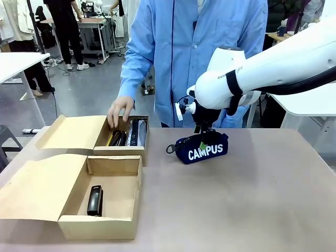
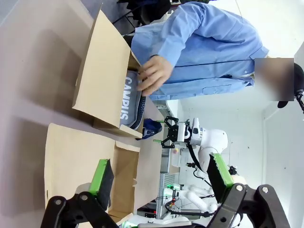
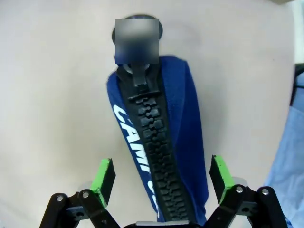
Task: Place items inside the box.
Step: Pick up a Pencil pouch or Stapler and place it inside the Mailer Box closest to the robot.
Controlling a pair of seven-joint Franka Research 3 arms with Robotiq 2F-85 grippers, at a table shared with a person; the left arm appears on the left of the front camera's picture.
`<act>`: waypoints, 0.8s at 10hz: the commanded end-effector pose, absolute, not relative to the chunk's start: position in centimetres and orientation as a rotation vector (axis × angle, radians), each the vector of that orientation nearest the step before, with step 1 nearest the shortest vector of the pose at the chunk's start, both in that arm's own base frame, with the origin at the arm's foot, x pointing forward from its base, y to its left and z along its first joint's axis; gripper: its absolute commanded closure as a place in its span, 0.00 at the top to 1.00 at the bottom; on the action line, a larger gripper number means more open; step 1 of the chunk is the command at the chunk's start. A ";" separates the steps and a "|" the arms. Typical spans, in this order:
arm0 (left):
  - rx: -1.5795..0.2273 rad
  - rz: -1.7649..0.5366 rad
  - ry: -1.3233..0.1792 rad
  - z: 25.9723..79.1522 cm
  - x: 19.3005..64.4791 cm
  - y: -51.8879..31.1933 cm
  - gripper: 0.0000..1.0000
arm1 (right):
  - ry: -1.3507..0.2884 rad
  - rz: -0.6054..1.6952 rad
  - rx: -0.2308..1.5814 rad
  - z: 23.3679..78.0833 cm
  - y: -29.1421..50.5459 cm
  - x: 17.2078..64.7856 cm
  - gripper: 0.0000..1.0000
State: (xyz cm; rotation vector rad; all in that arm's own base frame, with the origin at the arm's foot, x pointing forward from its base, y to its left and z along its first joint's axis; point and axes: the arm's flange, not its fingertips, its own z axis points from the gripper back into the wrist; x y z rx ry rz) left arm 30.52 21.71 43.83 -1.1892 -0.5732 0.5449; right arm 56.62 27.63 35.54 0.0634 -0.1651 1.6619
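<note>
The navy "CAMPUS" zip pouch lies on the table right of the two boxes. My right gripper hangs straight over it, open. In the right wrist view the pouch runs between the green pads, zipper up, with a gap on each side. A black stapler lies in the near cardboard box. The far box holds a grey zip case and several dark items, with a person's hand resting in it. My left gripper is open, with nothing between its fingers.
Both boxes have their lids folded out to the left. The person in a blue shirt stands at the far edge. Bare tabletop stretches to the right and front of the pouch.
</note>
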 end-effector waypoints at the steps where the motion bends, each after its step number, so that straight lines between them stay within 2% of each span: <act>1: -1.199 0.528 -0.591 43.8 30.4 21.8 1.00 | -0.064 1.624 0.068 34.6 28.3 58.8 1.00; 2: -1.199 0.528 -0.591 43.8 30.4 21.8 1.00 | -0.031 1.618 0.079 34.3 28.3 58.8 1.00; 3: -1.199 0.528 -0.591 43.8 30.4 21.8 1.00 | 0.006 1.607 0.038 34.2 28.3 58.7 0.44; 4: -1.199 0.528 -0.591 43.8 30.4 21.8 1.00 | 0.002 1.607 0.040 34.2 28.2 58.8 0.43; 5: -1.199 0.528 -0.591 43.8 30.4 21.8 1.00 | 0.004 1.606 0.046 34.2 28.1 58.7 0.00; 7: -1.199 0.528 -0.591 43.8 30.4 21.8 1.00 | 0.018 1.602 0.040 34.2 28.0 58.6 0.00; 8: -1.199 0.528 -0.591 43.8 30.4 21.8 1.00 | 0.025 1.592 0.046 34.2 28.0 58.6 0.17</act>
